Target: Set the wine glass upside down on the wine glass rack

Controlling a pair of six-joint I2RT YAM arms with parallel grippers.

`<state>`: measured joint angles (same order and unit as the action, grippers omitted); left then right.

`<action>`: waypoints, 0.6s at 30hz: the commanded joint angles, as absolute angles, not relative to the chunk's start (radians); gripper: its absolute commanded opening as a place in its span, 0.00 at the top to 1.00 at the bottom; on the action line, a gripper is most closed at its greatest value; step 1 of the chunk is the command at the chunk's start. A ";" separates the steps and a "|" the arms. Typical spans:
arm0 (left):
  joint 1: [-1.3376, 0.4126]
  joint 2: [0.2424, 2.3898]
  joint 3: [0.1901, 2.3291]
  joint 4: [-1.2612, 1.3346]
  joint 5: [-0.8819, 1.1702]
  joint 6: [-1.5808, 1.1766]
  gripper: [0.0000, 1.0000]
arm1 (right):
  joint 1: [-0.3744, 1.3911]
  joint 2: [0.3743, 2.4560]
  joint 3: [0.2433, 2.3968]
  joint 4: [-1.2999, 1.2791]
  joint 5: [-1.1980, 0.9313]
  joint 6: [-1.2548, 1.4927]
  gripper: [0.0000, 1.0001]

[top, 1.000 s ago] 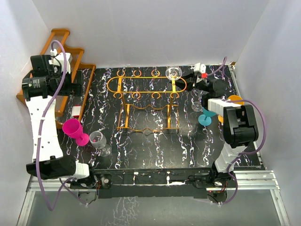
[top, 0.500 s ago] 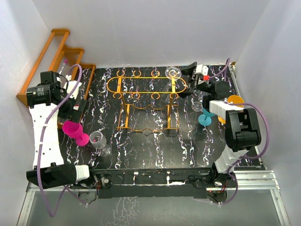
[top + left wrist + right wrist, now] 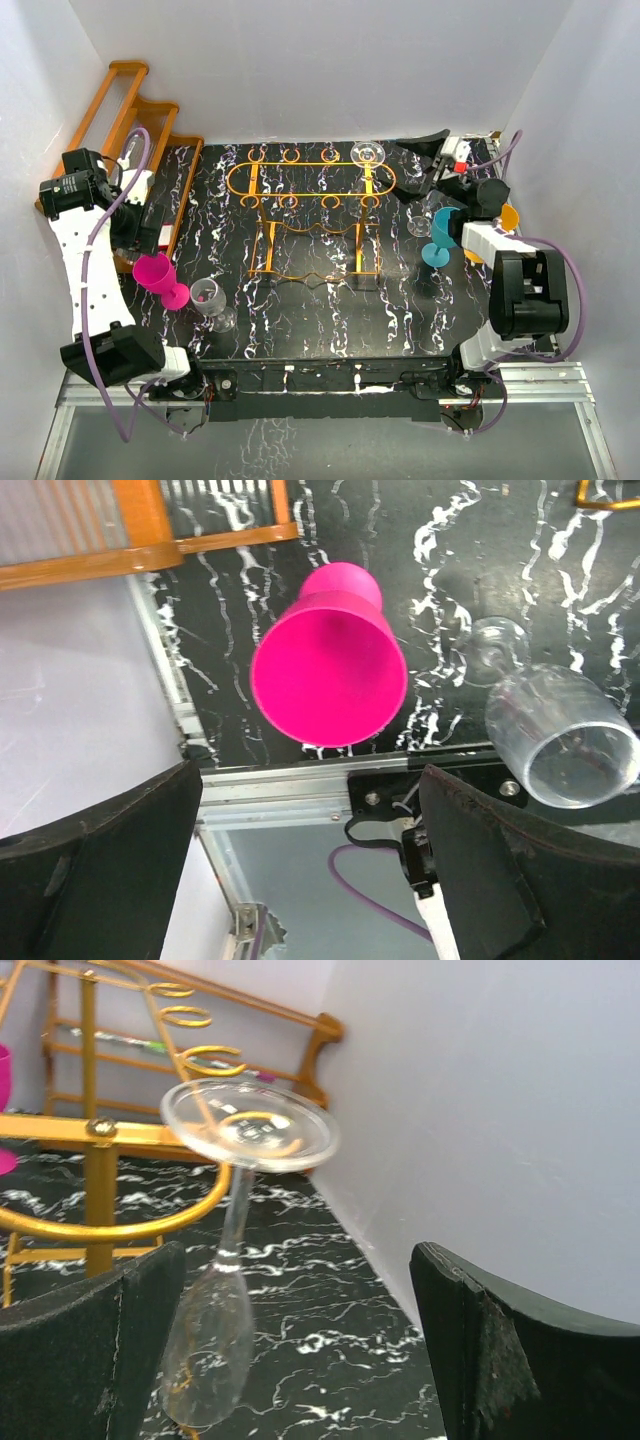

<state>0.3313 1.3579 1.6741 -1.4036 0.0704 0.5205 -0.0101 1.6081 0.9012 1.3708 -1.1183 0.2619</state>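
Note:
The clear wine glass (image 3: 368, 154) hangs upside down in a ring at the back right end of the orange-gold wine glass rack (image 3: 310, 190). In the right wrist view its foot (image 3: 250, 1125) rests on the rail (image 3: 100, 1225) and its bowl (image 3: 205, 1350) hangs below. My right gripper (image 3: 412, 165) stands open just right of the glass, which sits close to the left finger (image 3: 90, 1360) of the gripper (image 3: 298, 1260). My left gripper (image 3: 150, 238) is open above a pink goblet (image 3: 330, 670), nothing between its fingers (image 3: 310, 780).
A pink goblet (image 3: 160, 278) and a clear glass (image 3: 212, 302) stand front left. A teal goblet (image 3: 437, 245), a small clear glass (image 3: 420, 222) and an orange cup (image 3: 503, 215) sit at the right. A brown wooden stepped rack (image 3: 130, 110) leans at the back left.
My right gripper opened, let go of the wine glass on the rack and drew back to the right. The left arm swung down over the pink goblet.

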 commanded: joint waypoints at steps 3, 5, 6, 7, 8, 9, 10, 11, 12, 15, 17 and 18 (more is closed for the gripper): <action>0.339 1.350 1.597 -1.431 0.193 0.543 0.13 | -0.027 1.476 0.879 1.118 -0.925 0.085 0.01; 0.346 1.357 1.574 -1.427 0.201 0.550 0.14 | -0.026 1.433 0.865 1.010 -0.843 0.008 0.01; 0.351 1.362 1.571 -1.419 0.209 0.549 0.15 | -0.026 1.407 0.851 0.979 -0.808 -0.029 0.01; 0.356 1.364 1.570 -1.406 0.215 0.544 0.16 | -0.026 1.385 0.832 0.973 -0.777 -0.053 0.01; 0.357 1.364 1.571 -1.390 0.214 0.535 0.18 | -0.026 1.358 0.810 0.974 -0.748 -0.065 0.01; 0.359 1.364 1.570 -1.369 0.205 0.526 0.19 | -0.026 1.332 0.792 0.974 -0.726 -0.076 0.01; 0.360 1.382 1.566 -1.349 0.196 0.517 0.20 | -0.027 1.304 0.777 0.969 -0.704 -0.087 0.01; 0.362 1.391 1.560 -1.332 0.187 0.511 0.21 | -0.026 1.274 0.761 0.960 -0.677 -0.095 0.01; 0.362 1.398 1.553 -1.315 0.184 0.507 0.22 | -0.026 1.245 0.754 0.950 -0.656 -0.099 0.01; 0.363 1.424 1.532 -1.289 0.191 0.506 0.27 | -0.026 1.167 0.744 0.924 -0.621 -0.092 0.01; 0.363 1.439 1.515 -1.278 0.187 0.506 0.30 | -0.026 1.115 0.745 0.892 -0.599 -0.089 0.02; 0.363 1.442 1.504 -1.273 0.184 0.507 0.30 | -0.026 1.076 0.746 0.867 -0.585 -0.095 0.01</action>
<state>0.3573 1.4220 1.5379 -1.3014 0.1726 0.5129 -0.0246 1.1908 0.7372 0.9146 -0.6868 -0.0601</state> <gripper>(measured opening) 0.713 0.984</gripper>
